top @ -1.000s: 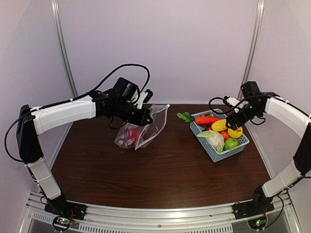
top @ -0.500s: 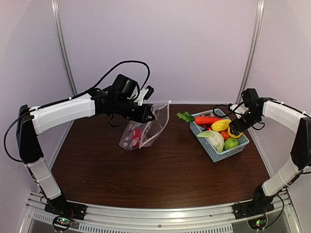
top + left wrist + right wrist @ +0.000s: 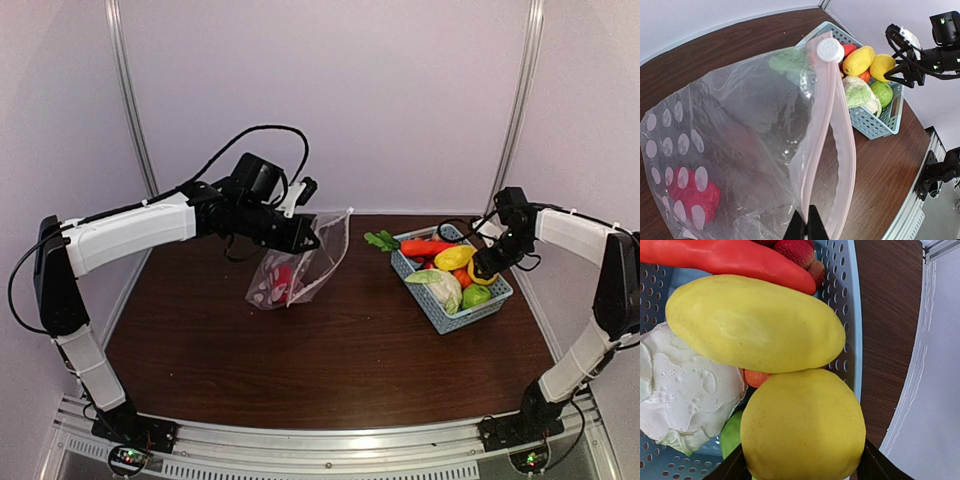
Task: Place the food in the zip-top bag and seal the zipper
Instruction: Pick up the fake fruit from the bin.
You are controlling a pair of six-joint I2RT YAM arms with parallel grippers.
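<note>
Clear plastic bag (image 3: pixel 320 260), white dots on its lower part, hangs over the left-centre of the table (image 3: pixel 330 370). Cannot tell whether its bottom touches the wood.
- Mouth faces right, toward the basket (image 3: pixel 470 318). It gapes: the two pink strips of the zipper (image 3: pixel 827 125) are parted along their length and meet at a white slider (image 3: pixel 829 50) at the far end.
- One red piece (image 3: pixel 692 192) lies inside, down in the dotted corner.
- Left gripper (image 3: pixel 807 227) is pinched tight partway along one zipper strip, fingertips together with the strip between them, holding the bag up.

Light-blue basket stands right of centre, well apart from the bag.
- Holds a long yellow fruit (image 3: pixel 755 322), a round yellow fruit (image 3: pixel 802 425) touching it, a red pepper (image 3: pixel 730 260) along the far side, a pale cabbage (image 3: pixel 685 385) and a green fruit (image 3: pixel 732 435) low by the cabbage.
- Leafy greens (image 3: pixel 380 240) stick out over the basket's far left corner.

Right gripper (image 3: pixel 483 270) is down in the basket at its right side.
- Its two fingers (image 3: pixel 730 467) stand wide, one on each side of the round yellow fruit and close against it.
- Cannot tell whether they grip it or only bracket it. The fruit sits among the others.
</note>
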